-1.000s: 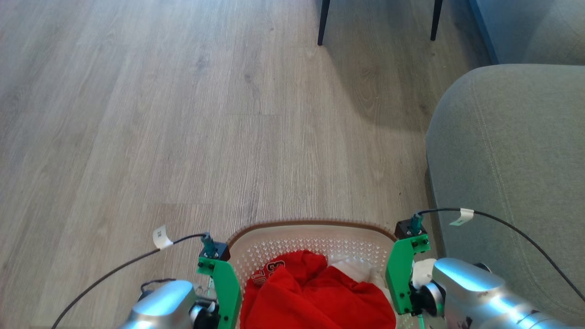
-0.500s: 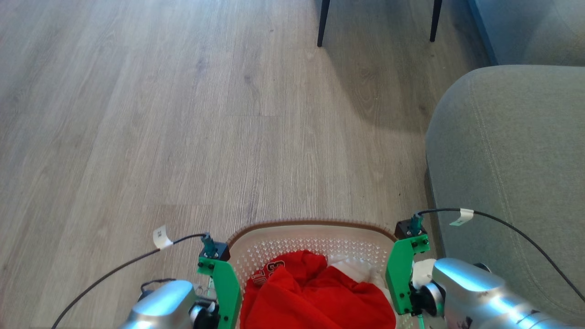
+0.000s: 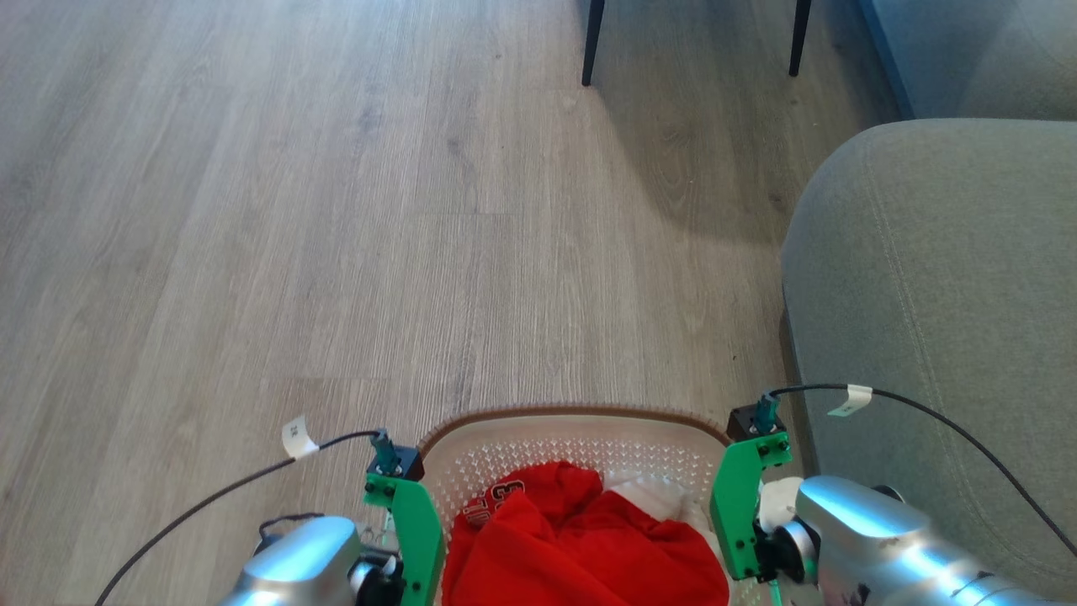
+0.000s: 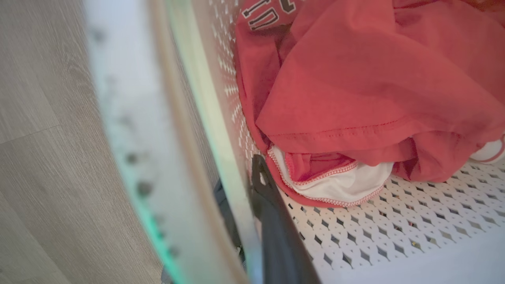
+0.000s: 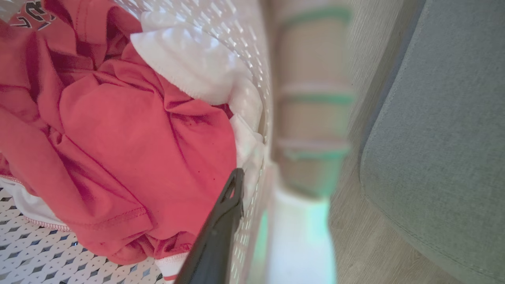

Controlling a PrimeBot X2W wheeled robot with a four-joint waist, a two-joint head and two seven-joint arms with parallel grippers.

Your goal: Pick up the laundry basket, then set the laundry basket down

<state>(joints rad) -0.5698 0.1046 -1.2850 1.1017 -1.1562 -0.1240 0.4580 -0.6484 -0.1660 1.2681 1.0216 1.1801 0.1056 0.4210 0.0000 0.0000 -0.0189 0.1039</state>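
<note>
- The laundry basket (image 3: 580,446) is gripped at its two side walls. The left fingers (image 4: 272,228) straddle the left wall, one dark finger inside against the perforated plastic and the other just showing beyond it, clenched on the wall under the rim.
- The right fingers (image 5: 221,228) meet the opposite wall. One finger lies inside against it and the outer one is hidden behind the blurred rim, so I read this as a matching pinch on the wall rather than seeing it whole.
- The basket looks like thin, stiff plastic. It is probably light, and likely to flex or twist if one side rises ahead of the other.
- The smooth walls may slip between the fingers, so the brown rim (image 3: 572,412) above each grip is the natural stop. Both sides are best moved level and together.
- A red garment (image 3: 580,539) and some white cloth (image 5: 189,67) lie loose inside. They are soft and add little weight, but could slide toward whichever end dips.
- The basket sits close in front of the robot, between its two arms. I cannot tell whether its base rests on the floor (image 3: 336,210) or hangs just above it.
- The floor is flat, grey, wood-look planking and lies bare ahead of the basket, which should make an easy place to set it down.
- A grey sofa (image 3: 942,295) stands just beside the right arm, leaving little room on that side.
- Two dark chair legs (image 3: 594,42) stand well apart from the basket at the far end of the room.
</note>
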